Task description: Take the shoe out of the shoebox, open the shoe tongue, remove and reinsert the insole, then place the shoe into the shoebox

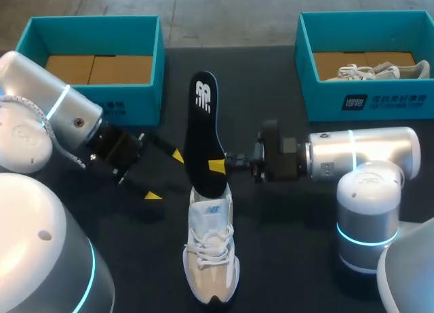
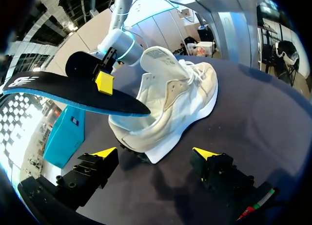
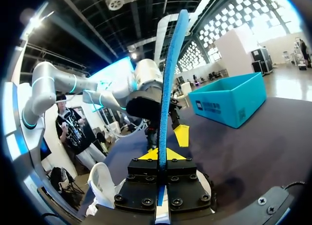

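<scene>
The right tool (image 1: pixel 218 166) is gripping the black insole (image 1: pixel 205 133), with both yellow-tipped fingers closed on it from two sides near its lower half. The insole is extending away from the robot. Its near end is overlapping the heel opening of the shoe (image 1: pixel 211 248); whether that end is inside the shoe cannot be determined.

The shoe is standing on its sole on the dark worktop (image 1: pixel 305 252), between the two arms, with its toe pointing toward the robot.

The left tool (image 1: pixel 165 175) is hanging open just beside the shoe's heel, gripping nothing, with both fingers apart from the shoe.

The left shoebox (image 1: pixel 102 99) and the right shoebox (image 1: pixel 366 99) are sitting at the far side of the worktop. The right one is holding a second shoe (image 1: pixel 380 71).
</scene>
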`<act>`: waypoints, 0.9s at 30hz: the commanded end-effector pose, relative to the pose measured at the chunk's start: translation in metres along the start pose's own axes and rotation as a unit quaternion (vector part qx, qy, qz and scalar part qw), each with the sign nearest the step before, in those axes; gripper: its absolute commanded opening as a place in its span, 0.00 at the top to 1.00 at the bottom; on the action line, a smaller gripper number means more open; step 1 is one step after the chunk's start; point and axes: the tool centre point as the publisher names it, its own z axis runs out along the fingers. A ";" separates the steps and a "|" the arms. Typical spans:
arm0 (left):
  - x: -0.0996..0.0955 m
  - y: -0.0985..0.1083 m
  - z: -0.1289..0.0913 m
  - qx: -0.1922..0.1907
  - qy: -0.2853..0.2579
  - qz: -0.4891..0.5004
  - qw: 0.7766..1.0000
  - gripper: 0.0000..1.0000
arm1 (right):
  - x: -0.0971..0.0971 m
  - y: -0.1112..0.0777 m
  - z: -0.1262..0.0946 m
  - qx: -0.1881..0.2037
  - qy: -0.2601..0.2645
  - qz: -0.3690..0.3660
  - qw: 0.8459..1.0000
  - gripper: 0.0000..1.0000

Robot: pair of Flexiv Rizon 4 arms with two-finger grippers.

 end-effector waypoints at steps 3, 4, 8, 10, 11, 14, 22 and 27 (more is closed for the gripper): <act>0.002 -0.004 0.003 -0.010 0.001 -0.004 1.000 0.00 | 0.000 -0.003 0.000 -0.001 0.000 0.000 1.000 1.00; 0.002 -0.004 0.003 -0.011 0.001 -0.005 1.000 0.00 | 0.000 -0.003 -0.001 -0.001 -0.001 0.000 1.000 1.00; 0.003 -0.005 0.004 -0.015 0.001 -0.008 1.000 0.00 | 0.000 -0.003 -0.001 -0.001 -0.001 -0.002 1.000 1.00; 0.003 -0.005 0.004 -0.016 0.000 -0.009 1.000 0.00 | 0.000 -0.003 -0.001 0.003 -0.002 -0.003 1.000 1.00; 0.003 -0.006 0.004 -0.017 0.000 -0.009 1.000 0.00 | 0.000 -0.004 -0.002 0.003 -0.003 -0.002 1.000 1.00; 0.002 -0.007 0.006 -0.020 -0.001 -0.011 1.000 0.00 | -0.001 -0.007 -0.002 0.002 -0.002 -0.001 1.000 1.00; -0.003 -0.006 0.008 -0.029 -0.009 -0.027 0.999 0.00 | -0.001 -0.010 -0.001 0.003 0.001 -0.002 1.000 1.00; -0.003 -0.006 0.011 -0.031 -0.005 -0.033 0.999 0.00 | 0.000 -0.009 -0.001 0.004 0.003 -0.004 1.000 1.00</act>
